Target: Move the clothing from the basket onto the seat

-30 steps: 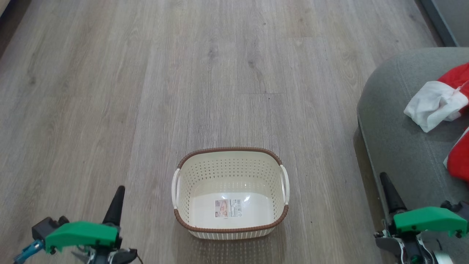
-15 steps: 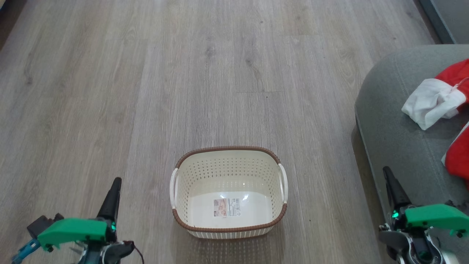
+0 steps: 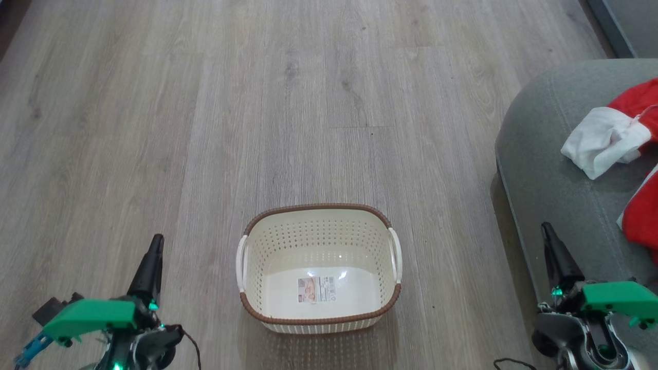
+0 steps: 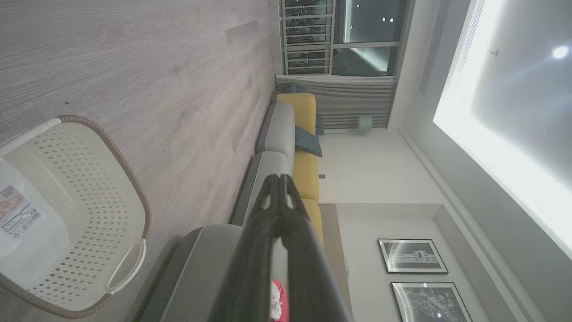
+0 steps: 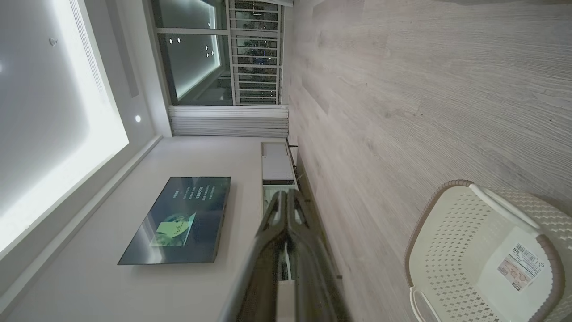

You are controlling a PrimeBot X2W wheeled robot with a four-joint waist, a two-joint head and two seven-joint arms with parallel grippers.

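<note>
The cream basket point(image 3: 317, 221) with its brown rim stands on the wooden floor, holding nothing but the label sticker point(image 3: 315, 289) on its bottom. The clothing lies on the grey-green seat point(image 3: 555, 180) at the right: a white garment point(image 3: 596, 141) beside red ones point(image 3: 640, 218). My left gripper point(image 3: 154, 246) is shut and holds nothing, low at the left of the basket. My right gripper point(image 3: 547, 231) is shut too, low at the right over the seat's front edge. The basket point(image 4: 67, 214) shows at the left in the left wrist view and the basket point(image 5: 482, 250) at the lower right in the right wrist view.
Grey wooden floor point(image 3: 257, 103) stretches around the basket. A grey and yellow sofa point(image 4: 290, 134) runs along the wall in the left wrist view. A television point(image 5: 178, 219) and a low cabinet point(image 5: 277, 163) stand at the opposite wall.
The head camera has tilted a little, so basket and seat sit slightly differently in the picture. Both grippers have risen slightly, still shut.
</note>
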